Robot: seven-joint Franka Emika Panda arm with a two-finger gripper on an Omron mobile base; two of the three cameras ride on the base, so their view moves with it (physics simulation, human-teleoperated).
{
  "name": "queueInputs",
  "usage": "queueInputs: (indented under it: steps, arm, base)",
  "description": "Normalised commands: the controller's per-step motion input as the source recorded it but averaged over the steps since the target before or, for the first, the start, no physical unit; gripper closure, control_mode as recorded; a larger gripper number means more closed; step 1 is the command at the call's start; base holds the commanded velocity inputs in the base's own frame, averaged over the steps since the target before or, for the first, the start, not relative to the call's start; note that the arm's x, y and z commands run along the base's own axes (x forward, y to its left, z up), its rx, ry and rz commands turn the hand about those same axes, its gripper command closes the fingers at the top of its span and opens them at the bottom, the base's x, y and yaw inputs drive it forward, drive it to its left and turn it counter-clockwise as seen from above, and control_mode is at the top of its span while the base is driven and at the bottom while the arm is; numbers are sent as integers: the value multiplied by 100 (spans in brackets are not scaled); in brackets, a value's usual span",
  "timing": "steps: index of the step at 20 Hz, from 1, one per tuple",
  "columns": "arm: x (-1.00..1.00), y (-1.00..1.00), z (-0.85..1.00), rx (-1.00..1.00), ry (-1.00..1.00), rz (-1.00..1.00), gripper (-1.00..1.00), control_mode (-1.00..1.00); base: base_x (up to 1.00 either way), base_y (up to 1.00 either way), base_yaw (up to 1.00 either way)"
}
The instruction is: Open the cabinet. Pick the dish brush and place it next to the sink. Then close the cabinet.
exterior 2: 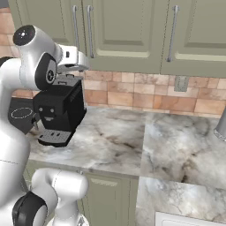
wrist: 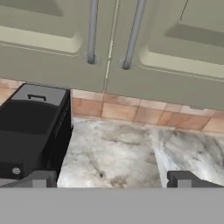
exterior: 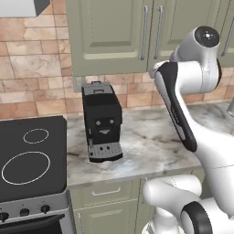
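The gripper (wrist: 109,179), jaws spread wide and empty, is held above the marble counter (wrist: 122,153) facing the closed cabinet (wrist: 109,39) overhead, presumably so that a door handle (wrist: 133,35) may be reached.

The cabinet (wrist: 109,39) spans the top, both sage-green doors shut, their seam running down between two silver bar handles (wrist: 92,30) whose lower ends sit just either side of it. Below the cabinet runs a band of terracotta tile backsplash (wrist: 131,111), and below that the marbled surface (wrist: 118,153). A black coffee machine (wrist: 33,127) stands on the surface under the cabinet's left door. The gripper (wrist: 109,179) has its fingertips (wrist: 39,179) spread wide apart, holding nothing.
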Motion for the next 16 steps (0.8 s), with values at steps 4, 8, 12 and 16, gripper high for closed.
queueInputs:
  steps: [4, 8, 12, 16]
  arm:
    - [11, -7, 20, -4, -8, 0, -100, -100]
    - [4, -19, 15, 0, -8, 0, -100, -100]
    - [11, -21, 16, 4, -1, 0, -100, -100]
    - [21, -10, 24, 1, -2, -1, -100, -100]
  base:
    - [0, 0, 0]
    - [0, 0, 0]
    - [0, 0, 0]
    - [0, 0, 0]
